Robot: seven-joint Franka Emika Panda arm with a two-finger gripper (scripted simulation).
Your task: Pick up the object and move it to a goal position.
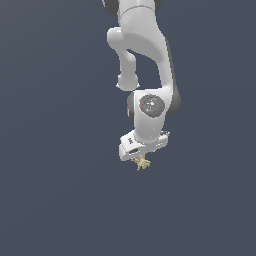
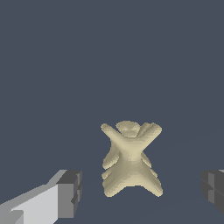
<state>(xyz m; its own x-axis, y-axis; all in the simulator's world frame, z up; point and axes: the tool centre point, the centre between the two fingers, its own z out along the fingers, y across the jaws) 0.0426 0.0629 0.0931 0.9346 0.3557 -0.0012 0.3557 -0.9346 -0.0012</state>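
Just below the white arm's gripper (image 1: 141, 161), a tan lumpy figure (image 1: 142, 163) seen between fingers (image 2: 70, 192) spread wide apart, untouched by either pad, stubby limbs splayed crosswise, long axis unclear.

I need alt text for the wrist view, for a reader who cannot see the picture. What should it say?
A small pale tan-yellow lumpy figure with stubby crossed projections sits between the two dark grey fingertips of the white robot hand, on a plain dark blue-grey ground. The fingertips stand wide apart, clear of the figure on both sides.
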